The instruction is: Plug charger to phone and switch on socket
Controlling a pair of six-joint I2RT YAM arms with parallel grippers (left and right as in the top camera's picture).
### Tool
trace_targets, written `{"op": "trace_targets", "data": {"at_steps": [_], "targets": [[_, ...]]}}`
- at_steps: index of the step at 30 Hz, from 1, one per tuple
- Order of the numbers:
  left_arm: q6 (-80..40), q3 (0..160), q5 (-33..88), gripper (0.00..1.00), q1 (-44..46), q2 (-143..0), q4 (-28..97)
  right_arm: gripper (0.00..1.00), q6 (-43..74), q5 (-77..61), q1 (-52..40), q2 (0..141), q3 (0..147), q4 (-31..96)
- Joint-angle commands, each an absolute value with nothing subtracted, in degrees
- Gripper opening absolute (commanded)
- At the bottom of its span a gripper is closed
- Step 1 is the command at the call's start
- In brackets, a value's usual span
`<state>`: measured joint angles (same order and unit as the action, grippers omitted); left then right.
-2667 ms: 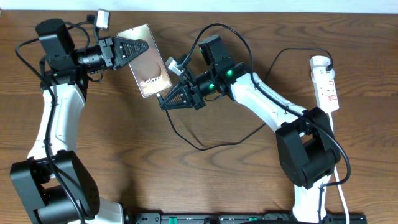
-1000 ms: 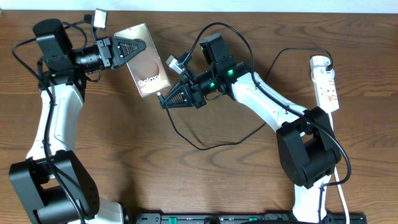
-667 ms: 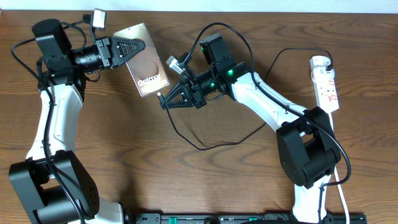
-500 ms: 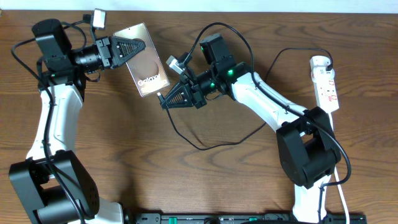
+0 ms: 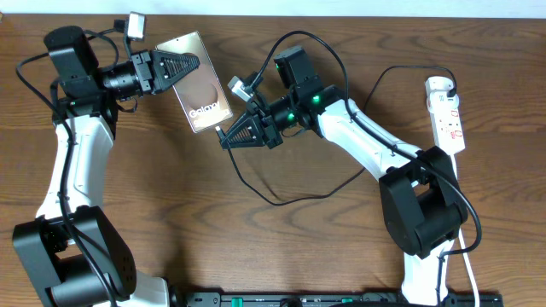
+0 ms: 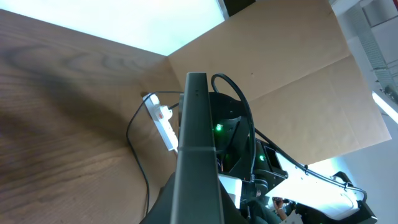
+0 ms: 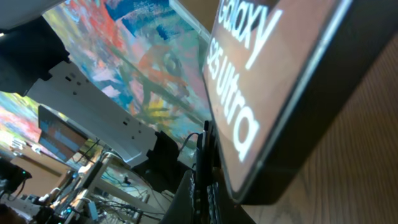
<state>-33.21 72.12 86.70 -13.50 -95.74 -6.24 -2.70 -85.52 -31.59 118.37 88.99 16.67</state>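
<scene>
The left gripper is closed on the phone, its fingers clamped over the slab's upper end near the far edge of the desk, left of the middle. In the left wrist view the phone shows edge-on, a thin dark bar standing up the centre of the picture. From above it slants from the far edge toward the middle of the desk, brownish screen up, with white lettering near its lower end. The right gripper sits at that lower end, its tip just beside the phone's near corner, and its fingers are pinched together on the plug end of the charger. Whether the plug tip is seated in the phone cannot be told. In the right wrist view the phone fills the upper right, "Galaxy S25 Ultra" large across it, and the right gripper is a narrow dark blade just below its edge. From the gripper the black cable drops toward the near edge, loops across the middle of the desk and climbs to the socket. The socket lies along the right edge near the far right corner, rounded end toward the far edge, with red marks on its face. It also shows small in the left wrist view. Its white cord runs toward the near right corner.
</scene>
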Motion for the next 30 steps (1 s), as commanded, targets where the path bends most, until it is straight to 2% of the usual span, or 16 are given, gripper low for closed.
{"op": "trace_targets", "data": {"at_steps": [1,30], "targets": [[-34.2,72.2,87.9,0.07,-13.7,-95.2,-6.5,0.01,-2.8,-86.0,-31.6,118.3,89.4,16.8],[-34.1,72.2,87.9,0.08,-12.8,-95.2,-6.3,0.01,-2.6,-85.4,-31.6,118.3,89.4,16.7]]}}
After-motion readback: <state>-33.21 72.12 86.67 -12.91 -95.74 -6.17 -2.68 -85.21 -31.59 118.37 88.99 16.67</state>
